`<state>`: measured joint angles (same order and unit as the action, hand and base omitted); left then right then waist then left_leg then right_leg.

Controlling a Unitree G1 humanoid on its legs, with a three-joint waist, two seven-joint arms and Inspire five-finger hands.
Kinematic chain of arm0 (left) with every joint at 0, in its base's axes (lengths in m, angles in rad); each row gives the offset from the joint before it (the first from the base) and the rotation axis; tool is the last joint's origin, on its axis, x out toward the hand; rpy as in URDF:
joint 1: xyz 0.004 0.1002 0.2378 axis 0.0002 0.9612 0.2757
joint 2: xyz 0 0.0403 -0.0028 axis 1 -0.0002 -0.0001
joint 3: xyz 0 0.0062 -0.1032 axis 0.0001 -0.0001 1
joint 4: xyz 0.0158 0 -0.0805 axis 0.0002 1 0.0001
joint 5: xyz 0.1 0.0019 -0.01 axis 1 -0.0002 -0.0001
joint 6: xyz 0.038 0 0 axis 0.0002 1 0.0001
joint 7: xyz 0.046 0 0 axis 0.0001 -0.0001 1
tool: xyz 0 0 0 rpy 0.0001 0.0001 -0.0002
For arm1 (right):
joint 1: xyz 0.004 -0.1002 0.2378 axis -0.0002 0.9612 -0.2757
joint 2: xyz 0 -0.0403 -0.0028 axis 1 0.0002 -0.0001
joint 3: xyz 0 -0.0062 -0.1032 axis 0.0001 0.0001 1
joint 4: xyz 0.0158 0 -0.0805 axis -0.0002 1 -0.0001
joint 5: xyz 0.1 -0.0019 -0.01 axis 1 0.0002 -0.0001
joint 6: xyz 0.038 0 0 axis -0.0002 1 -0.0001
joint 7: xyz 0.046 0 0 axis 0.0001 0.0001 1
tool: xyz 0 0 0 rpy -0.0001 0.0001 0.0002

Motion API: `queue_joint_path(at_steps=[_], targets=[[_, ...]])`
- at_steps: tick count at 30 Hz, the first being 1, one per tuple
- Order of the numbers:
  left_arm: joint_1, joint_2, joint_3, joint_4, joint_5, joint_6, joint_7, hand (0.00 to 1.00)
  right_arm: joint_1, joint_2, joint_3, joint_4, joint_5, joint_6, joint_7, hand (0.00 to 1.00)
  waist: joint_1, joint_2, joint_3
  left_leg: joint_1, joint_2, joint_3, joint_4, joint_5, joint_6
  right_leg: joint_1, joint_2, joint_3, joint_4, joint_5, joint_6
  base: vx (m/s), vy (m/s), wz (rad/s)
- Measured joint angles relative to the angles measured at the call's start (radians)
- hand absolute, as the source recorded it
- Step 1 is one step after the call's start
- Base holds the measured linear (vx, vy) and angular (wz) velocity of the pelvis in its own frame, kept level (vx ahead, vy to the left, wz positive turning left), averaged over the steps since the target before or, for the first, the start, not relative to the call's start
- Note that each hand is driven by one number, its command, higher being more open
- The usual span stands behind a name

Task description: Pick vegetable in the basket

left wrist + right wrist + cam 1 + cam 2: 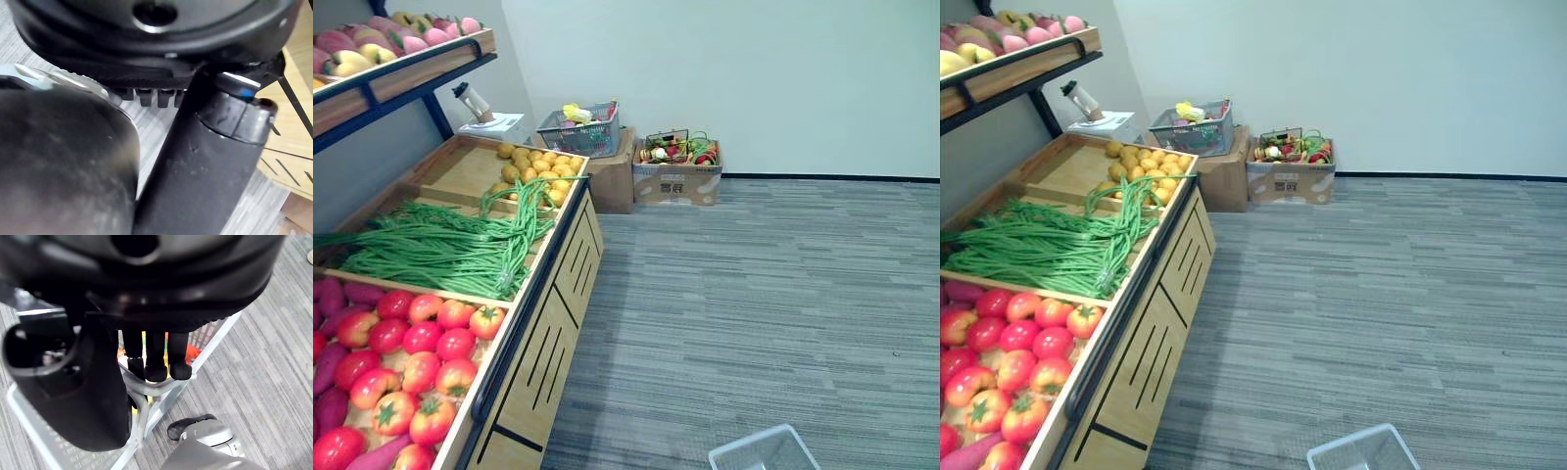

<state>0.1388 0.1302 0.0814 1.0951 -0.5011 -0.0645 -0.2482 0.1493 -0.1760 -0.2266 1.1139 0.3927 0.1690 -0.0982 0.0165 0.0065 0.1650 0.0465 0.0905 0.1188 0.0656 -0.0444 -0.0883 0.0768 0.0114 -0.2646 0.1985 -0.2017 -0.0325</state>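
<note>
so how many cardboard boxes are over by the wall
2. The first box stands next to the produce stand's far end with a grey basket on top; the second box sits on its right, holding mixed produce. Others could be hidden behind the stand.

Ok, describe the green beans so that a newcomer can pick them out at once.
Start at the wooden produce stand along the left of the room. Its middle bin, between the red tomatoes nearer the robot and the yellow-orange round fruit farther back, holds the long beans. They are the only long, thin green strands on the stand.
</note>
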Motion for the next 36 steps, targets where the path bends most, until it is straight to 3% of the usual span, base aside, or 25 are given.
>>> queue_joint_path(at_steps=[6, 9, 12, 13, 15, 16, 17, 18, 19, 20, 23, 27, 36], targets=[[-0.003, 0.005, -0.001, 0.012, -0.025, -0.001, -0.002, 1.0, -0.002, 0.065, -0.037, 0.016, -0.042, 0.001, 0.05, 0.0, -0.002, -0.02, -0.03, 0.047, -0.046, 0.01, -0.029, -0.01, 0.031, 0.021, -0.048, 0.002, 0.026, -0.027, 0.046, 0.15, 0.075, 0.0], [-0.005, 0.003, -0.025, 0.012, -0.021, -0.014, -0.004, 1.0, -0.013, 0.056, -0.066, 0.007, -0.039, -0.016, 0.039, 0.0, -0.002, -0.009, -0.036, 0.056, -0.057, 0.002, -0.026, -0.025, 0.056, -0.063, -0.089, 0.006, 0.233, -0.041, 0.068, 0.07, 0.151, 0.11], [-0.004, 0.02, -0.025, 0.012, -0.016, -0.023, -0.024, 1.0, -0.014, 0.07, -0.069, -0.005, -0.04, -0.034, 0.024, 0.0, -0.007, -0.04, -0.032, 0.095, -0.079, -0.042, -0.028, -0.045, 0.079, -0.137, -0.14, 0.027, 0.474, -0.026, 0.079, 0.04, 0.113, 0.4], [-0.001, 0.021, -0.021, 0.012, -0.016, -0.023, -0.024, 1.0, -0.013, 0.074, -0.069, -0.01, -0.042, -0.037, 0.02, 0.0, -0.01, -0.032, -0.034, 0.101, -0.073, -0.064, -0.031, -0.048, 0.082, -0.172, -0.142, 0.054, 0.544, -0.031, 0.072, 0.02, 0.077, 0.54], [0.002, 0.024, -0.017, 0.012, -0.017, -0.021, -0.023, 1.0, -0.016, 0.074, -0.068, -0.01, -0.048, -0.035, 0.029, 0.0, -0.016, -0.035, -0.037, 0.09, -0.062, -0.098, -0.029, -0.05, 0.085, -0.198, -0.126, 0.121, 0.461, -0.112, 0.083, -0.01, 0.067, 0.46], [0.001, 0.024, -0.017, 0.012, -0.017, -0.021, -0.022, 1.0, -0.017, 0.075, -0.068, -0.009, -0.048, -0.033, 0.03, 0.0, -0.018, -0.032, -0.036, 0.084, -0.052, -0.112, -0.028, -0.052, 0.083, -0.204, -0.114, 0.143, 0.408, -0.112, 0.084, -0.01, 0.029, 0.55], [0.001, 0.025, -0.017, 0.012, -0.019, -0.021, -0.024, 1.0, -0.017, 0.08, -0.07, -0.006, -0.048, -0.026, 0.031, 0.0, -0.02, -0.031, -0.035, 0.067, -0.033, -0.137, -0.018, -0.06, 0.07, -0.204, -0.085, 0.201, 0.262, -0.093, 0.107, 0.01, -0.068, 0.54], [0.003, 0.048, -0.017, 0.007, -0.025, -0.018, -0.034, 1.0, -0.009, 0.092, -0.072, 0.001, -0.048, -0.018, 0.041, 0.0, -0.02, -0.063, -0.047, 0.036, -0.05, -0.158, 0.003, -0.071, 0.053, -0.198, -0.082, 0.248, 0.105, 0.006, 0.138, 0.04, -0.118, 0.53], [0.004, 0.055, -0.017, 0.009, -0.026, -0.015, -0.037, 1.0, -0.007, 0.099, -0.076, 0.009, -0.049, -0.016, 0.047, 0.0, -0.02, -0.078, -0.049, 0.028, -0.053, -0.169, 0.011, -0.077, 0.044, -0.186, -0.082, 0.244, 0.093, 0.06, 0.105, 0.09, -0.186, 0.55], [0.006, 0.054, -0.017, 0.022, -0.027, -0.01, -0.032, 1.0, -0.006, 0.102, -0.084, 0.022, -0.06, -0.009, 0.055, 0.0, -0.021, -0.08, -0.05, 0.022, -0.039, -0.192, 0.02, -0.08, 0.039, -0.176, -0.074, 0.216, 0.088, 0.057, 0.093, 0.12, -0.184, 0.5], [0.007, 0.046, -0.014, 0.021, -0.037, -0.01, -0.017, 1.0, -0.012, 0.09, -0.084, 0.033, -0.083, 0.009, 0.068, 0.0, -0.019, -0.061, -0.051, 0.011, -0.006, -0.236, 0.029, -0.095, 0.014, -0.129, -0.048, 0.165, 0.017, 0.077, 0.076, 0.08, -0.123, 0.4], [0.013, 0.022, 0.025, 0.014, -0.061, -0.021, 0.008, 1.0, -0.032, 0.085, -0.06, 0.033, -0.119, 0.009, 0.088, 0.0, 0.001, -0.06, -0.055, 0.01, 0.0, -0.273, 0.024, -0.1, 0.008, -0.07, -0.039, 0.123, -0.068, 0.103, 0.076, 0.08, -0.026, 0.32], [0.037, 0.01, 0.053, 0.006, -0.123, -0.044, 0.076, 1.0, -0.068, 0.062, 0.074, 0.033, -0.156, 0.027, 0.1, 0.0, 0.032, -0.087, -0.073, 0.013, -0.056, -0.306, 0.031, -0.09, 0.026, -0.016, -0.089, 0.073, -0.119, 0.116, 0.095, 0.05, 0.064, 0.2]])
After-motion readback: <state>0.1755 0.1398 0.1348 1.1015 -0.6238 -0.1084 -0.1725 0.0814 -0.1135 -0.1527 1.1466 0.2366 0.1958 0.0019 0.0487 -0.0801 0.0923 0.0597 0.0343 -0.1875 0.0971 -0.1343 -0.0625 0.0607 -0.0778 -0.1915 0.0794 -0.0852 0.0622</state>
